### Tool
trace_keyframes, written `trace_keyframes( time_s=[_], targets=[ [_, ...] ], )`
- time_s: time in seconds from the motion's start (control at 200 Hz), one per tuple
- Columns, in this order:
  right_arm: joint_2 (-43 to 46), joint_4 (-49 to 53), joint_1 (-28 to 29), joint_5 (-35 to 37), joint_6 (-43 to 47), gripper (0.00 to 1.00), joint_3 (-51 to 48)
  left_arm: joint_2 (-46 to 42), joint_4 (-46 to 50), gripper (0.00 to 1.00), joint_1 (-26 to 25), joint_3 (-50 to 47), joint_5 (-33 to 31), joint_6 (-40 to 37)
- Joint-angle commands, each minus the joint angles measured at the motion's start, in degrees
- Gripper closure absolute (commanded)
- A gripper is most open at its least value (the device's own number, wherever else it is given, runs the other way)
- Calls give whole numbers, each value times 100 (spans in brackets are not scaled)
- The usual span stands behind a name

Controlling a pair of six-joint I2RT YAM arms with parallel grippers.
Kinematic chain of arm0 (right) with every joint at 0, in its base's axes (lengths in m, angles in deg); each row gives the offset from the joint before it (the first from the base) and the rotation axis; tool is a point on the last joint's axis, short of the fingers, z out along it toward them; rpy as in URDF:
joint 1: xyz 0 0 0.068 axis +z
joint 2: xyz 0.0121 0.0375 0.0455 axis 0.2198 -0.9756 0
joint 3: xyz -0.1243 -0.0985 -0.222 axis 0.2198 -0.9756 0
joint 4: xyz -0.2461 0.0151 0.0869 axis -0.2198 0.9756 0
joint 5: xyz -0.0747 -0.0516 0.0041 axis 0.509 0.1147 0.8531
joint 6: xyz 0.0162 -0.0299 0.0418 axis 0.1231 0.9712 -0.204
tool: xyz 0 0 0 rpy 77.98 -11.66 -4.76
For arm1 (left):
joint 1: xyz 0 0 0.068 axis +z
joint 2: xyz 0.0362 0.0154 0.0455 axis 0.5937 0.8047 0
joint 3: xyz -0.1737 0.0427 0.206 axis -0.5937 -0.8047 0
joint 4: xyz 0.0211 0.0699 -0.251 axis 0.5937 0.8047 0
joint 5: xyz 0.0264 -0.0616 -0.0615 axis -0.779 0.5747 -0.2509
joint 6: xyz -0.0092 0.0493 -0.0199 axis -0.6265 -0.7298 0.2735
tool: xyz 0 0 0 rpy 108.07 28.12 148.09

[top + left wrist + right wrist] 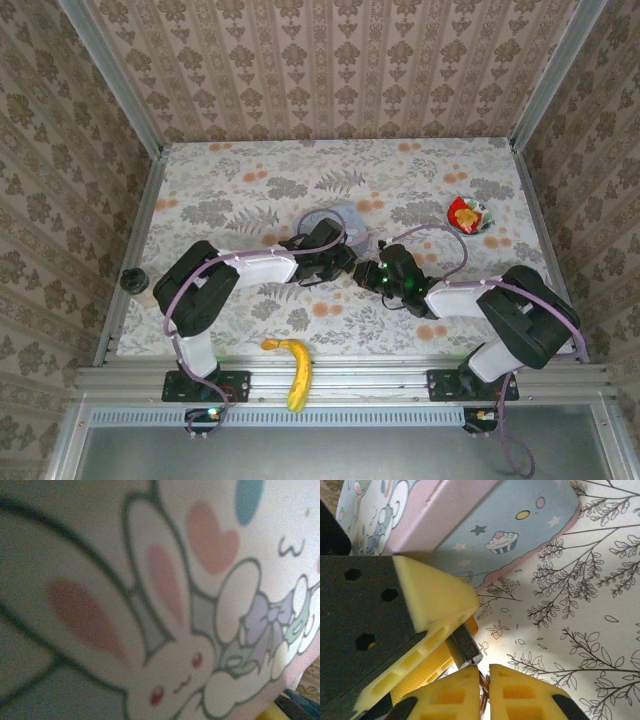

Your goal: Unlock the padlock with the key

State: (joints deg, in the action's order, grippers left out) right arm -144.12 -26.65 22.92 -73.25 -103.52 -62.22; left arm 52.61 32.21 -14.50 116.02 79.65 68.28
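Evidently the left gripper (461, 634) clamps the small dark padlock (466, 651) just beside the pale blue tin (520, 535), steadying it. The right gripper (485, 672), nearly closed on thin metal, probably the key (483, 692), waits right at the lock.

The pale blue cartoon-printed tin (520, 530), pink along its edge, sits from eleven to one o'clock, and a branch-printed tablecloth (580, 630) spreads from two to five o'clock. From nine o'clock the black-bodied left gripper (456, 630) reaches in, its yellow fingers clamped on the small dark padlock (466, 649) near the centre. At six o'clock the right gripper (484, 677) has its yellow fingers almost together just below the padlock, with a thin wire ring (483, 690) in the slit between them.
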Motion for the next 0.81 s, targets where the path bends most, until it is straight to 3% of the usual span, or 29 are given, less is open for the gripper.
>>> trace_keyframes(
  time_s=[0.0,0.1,0.235,0.655,0.8],
  targets=[
    [-119,-766,-46,7,-58,76,372,78,18,94,-365,-174,1686,288],
    [-66,-757,-46,-55,-15,63,270,45,-150,94,-291,-344,1608,464],
    [124,-713,-47,-60,60,53,64,-16,-143,94,-209,-432,1482,465],
    [1744,301,-2,282,424,53,-520,78,-128,94,-125,-375,1520,349],
    [2080,629,16,349,425,63,-582,87,-142,94,-113,-360,1529,363]
  ],
)
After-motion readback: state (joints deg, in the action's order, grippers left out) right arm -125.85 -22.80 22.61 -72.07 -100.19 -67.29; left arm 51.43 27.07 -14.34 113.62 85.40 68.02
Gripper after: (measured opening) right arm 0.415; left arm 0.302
